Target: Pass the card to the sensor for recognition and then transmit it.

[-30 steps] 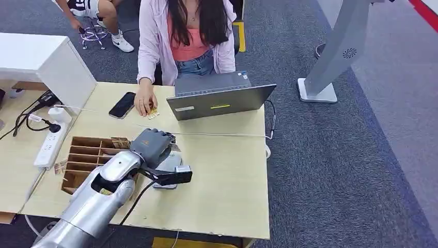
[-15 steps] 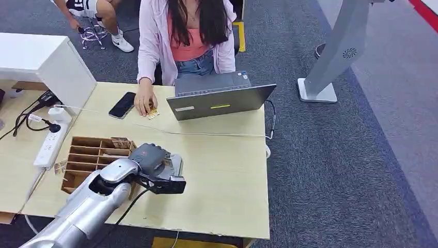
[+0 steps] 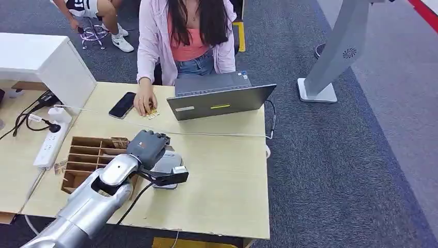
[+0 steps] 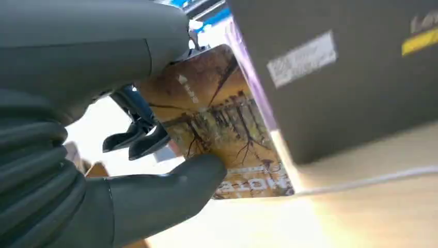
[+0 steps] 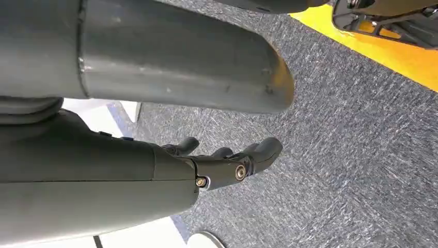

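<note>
The brown tree-printed card (image 4: 217, 129) is pinched between thumb and fingers of the left hand (image 3: 147, 146), just above the grey sensor box (image 3: 169, 164); it should be held flat and steady until read

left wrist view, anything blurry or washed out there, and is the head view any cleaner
Left wrist view: the card is soft, the laptop blurred, the desk washed out by glare. Head view: evenly lit and sharp, no glare on the desk.
</note>
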